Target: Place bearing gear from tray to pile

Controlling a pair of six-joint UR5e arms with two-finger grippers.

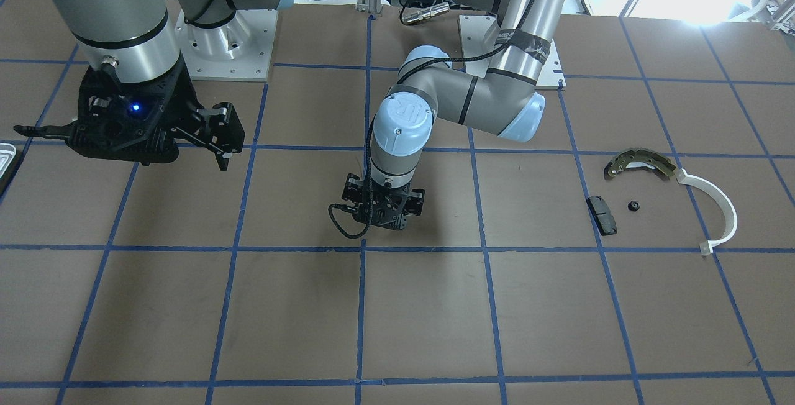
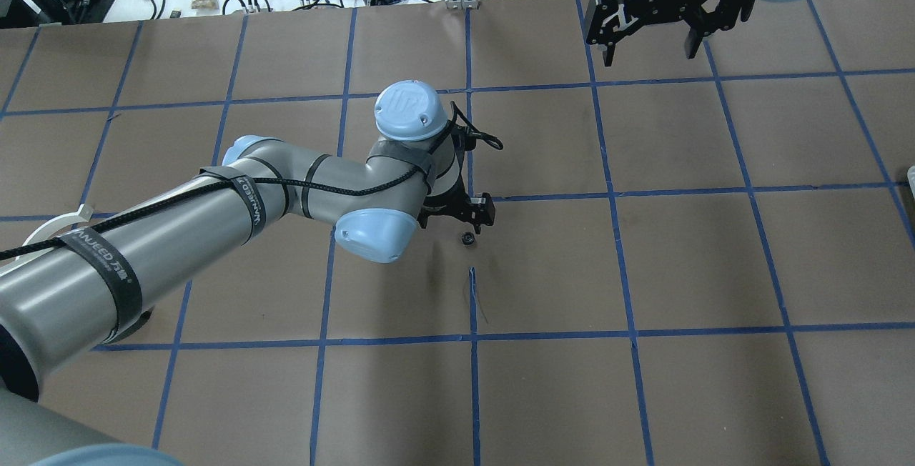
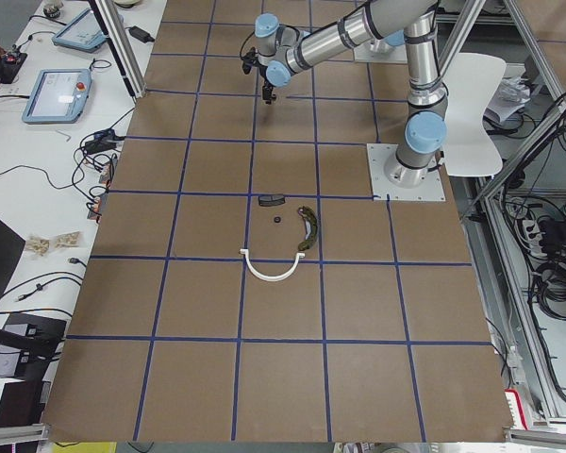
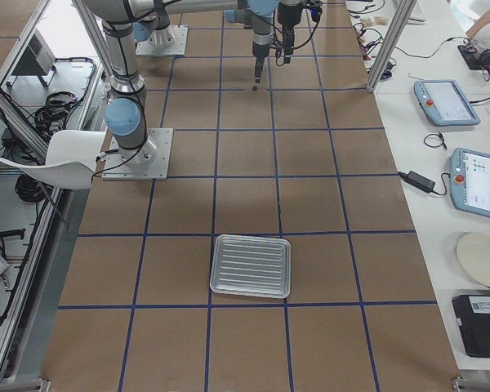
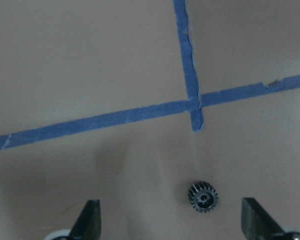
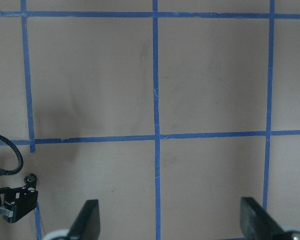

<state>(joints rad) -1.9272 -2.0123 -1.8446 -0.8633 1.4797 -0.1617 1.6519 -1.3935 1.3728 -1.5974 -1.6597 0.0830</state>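
Note:
A small black toothed bearing gear (image 5: pixel 203 196) lies on the brown table just below a blue tape crossing. It also shows in the overhead view (image 2: pixel 468 239). My left gripper (image 5: pixel 170 222) is open and hovers over it, with the gear between the fingers, nearer the right one. My right gripper (image 2: pixel 650 51) is open and empty, held high and far from the gear. The pile holds the olive-grey brake shoe (image 1: pixel 640 164), the white arc (image 1: pixel 714 206) and the black pad (image 1: pixel 602 214). The silver tray (image 4: pixel 251 265) shows no parts in it.
A second small black round part (image 1: pixel 633 206) lies in the pile between the pad and the brake shoe. The tray's corner (image 1: pixel 6 166) shows at the picture's edge by the right arm. Blue tape lines grid the table.

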